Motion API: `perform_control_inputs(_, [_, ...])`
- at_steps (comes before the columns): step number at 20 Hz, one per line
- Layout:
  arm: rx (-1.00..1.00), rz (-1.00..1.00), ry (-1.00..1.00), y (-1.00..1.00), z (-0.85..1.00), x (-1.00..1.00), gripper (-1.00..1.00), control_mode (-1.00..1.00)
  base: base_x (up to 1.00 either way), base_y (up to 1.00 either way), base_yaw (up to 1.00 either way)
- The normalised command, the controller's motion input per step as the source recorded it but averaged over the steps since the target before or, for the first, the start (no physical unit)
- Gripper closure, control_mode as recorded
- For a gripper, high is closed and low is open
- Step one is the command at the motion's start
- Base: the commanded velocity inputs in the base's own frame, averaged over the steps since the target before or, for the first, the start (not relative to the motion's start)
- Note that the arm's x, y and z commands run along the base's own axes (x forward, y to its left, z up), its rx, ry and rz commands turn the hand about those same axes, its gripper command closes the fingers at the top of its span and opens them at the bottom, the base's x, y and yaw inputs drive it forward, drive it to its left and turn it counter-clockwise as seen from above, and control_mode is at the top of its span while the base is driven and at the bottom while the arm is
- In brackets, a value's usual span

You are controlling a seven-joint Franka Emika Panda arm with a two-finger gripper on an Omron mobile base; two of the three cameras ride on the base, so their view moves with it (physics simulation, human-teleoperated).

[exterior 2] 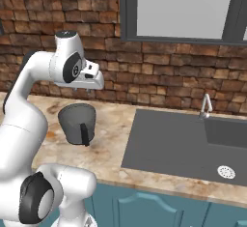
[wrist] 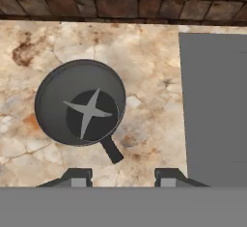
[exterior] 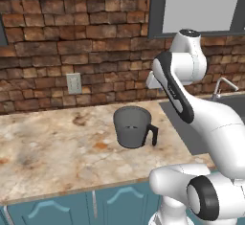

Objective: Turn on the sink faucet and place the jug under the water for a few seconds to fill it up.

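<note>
One jug (exterior: 132, 127), dark grey, stands upright on the marbled counter (exterior: 48, 142), left of the sink (exterior 2: 178, 146) and apart from its edge; nothing is inside it except a pale star-shaped mark on its floor, seen from above in the hand view (wrist: 80, 103). Black handle points toward the front of the counter, slightly to the sink side. Gripper (wrist: 116, 177) hovers above the jug, well clear of it, looking straight down; its two fingertips (wrist: 77, 177) stand apart with nothing between them, a moderate gap, no contact with jug or handle. Sink is a dark grey basin set in the counter, round drain (exterior 2: 226, 172) at the right. Sink faucet (exterior 2: 206, 106), thin silver, stands at the basin's back edge by the brick wall (exterior 2: 159, 76). Window (exterior 2: 183, 8) above the sink.
</note>
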Motion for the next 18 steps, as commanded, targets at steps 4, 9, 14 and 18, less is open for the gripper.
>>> perform_control_inputs(4, [0.00, 0.00, 0.00, 0.00, 0.00, 0.00, -1.00, 1.00, 0.00, 0.00, 0.00])
perform_control_inputs(9, [0.00, 0.00, 0.00, 0.00, 0.00, 0.00, -1.00, 1.00, -0.20, -0.72, -0.05])
perform_control_inputs(14, [0.00, 0.00, 0.00, 0.00, 0.00, 0.00, -1.00, 1.00, -0.01, -1.00, -0.11])
perform_control_inputs(18, [0.00, 0.00, 0.00, 0.00, 0.00, 0.00, -1.00, 1.00, 0.00, -0.77, -0.09])
